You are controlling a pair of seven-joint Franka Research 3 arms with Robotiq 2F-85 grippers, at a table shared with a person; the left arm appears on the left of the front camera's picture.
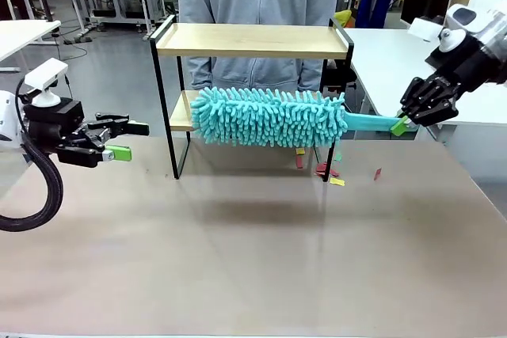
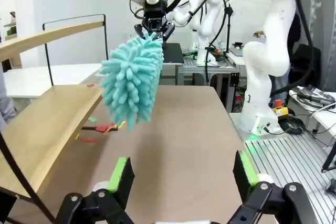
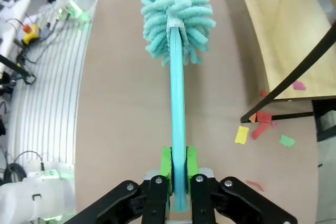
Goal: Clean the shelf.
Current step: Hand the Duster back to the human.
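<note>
Paper scraps [image 1: 326,170] litter tabletop [image 1: 253,259] beside shelf [image 1: 252,40].

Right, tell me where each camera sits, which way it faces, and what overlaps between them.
Front view: fixed between the arms, facing the shelf and the person behind it; both arms enter from the sides.
Left wrist view: on the left arm, looking past its open left end effector toward the right arm.
Right wrist view: on the right arm, looking down the right end effector, shut on the duster.
Shared: all three show the duster, shelf and paper scraps.
</note>
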